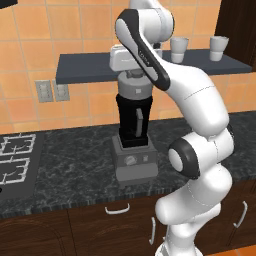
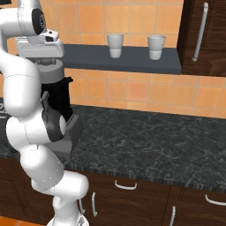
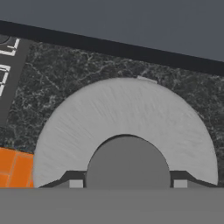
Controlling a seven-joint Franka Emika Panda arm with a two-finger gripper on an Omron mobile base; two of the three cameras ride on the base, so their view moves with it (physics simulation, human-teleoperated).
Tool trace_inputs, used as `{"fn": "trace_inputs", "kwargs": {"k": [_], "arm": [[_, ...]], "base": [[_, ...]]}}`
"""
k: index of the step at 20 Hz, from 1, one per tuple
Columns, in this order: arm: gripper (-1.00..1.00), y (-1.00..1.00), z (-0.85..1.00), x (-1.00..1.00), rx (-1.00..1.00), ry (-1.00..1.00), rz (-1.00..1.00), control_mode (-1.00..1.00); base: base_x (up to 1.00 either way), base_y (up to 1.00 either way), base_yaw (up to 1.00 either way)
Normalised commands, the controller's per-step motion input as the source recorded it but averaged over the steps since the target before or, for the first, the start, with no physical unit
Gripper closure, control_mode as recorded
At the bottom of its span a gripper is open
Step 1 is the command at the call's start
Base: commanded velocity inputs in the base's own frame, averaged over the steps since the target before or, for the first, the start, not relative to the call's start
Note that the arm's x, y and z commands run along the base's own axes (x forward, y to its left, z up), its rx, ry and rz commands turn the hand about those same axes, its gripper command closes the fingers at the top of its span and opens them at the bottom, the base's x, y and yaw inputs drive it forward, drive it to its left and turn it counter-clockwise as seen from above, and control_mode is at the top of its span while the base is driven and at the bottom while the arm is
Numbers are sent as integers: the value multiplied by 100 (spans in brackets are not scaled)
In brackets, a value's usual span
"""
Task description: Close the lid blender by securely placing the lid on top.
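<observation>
Hand view has my gripper [image 3: 127,183] clamped on the lid [image 3: 127,113] knob; next I seat it squarely on the blender [image 1: 134,125].

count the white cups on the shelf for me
2. Both stand on the dark shelf above the counter: one cup nearer the blender, the other cup further right toward the cabinet. The arm could hide more behind it.
</observation>
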Motion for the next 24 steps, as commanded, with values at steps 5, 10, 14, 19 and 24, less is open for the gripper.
{"fn": "trace_inputs", "kwargs": {"k": [5,10,14,19,24], "arm": [[100,0,2,-12,-4,4,0,-100],[100,0,-3,0,-2,0,0,-100],[100,0,-18,0,-1,0,0,-100],[100,0,-26,2,0,0,0,-100],[100,0,-6,15,0,-12,0,-100]], "base": [[0,0,0],[0,0,0],[0,0,0],[0,0,0],[0,0,0]]}}
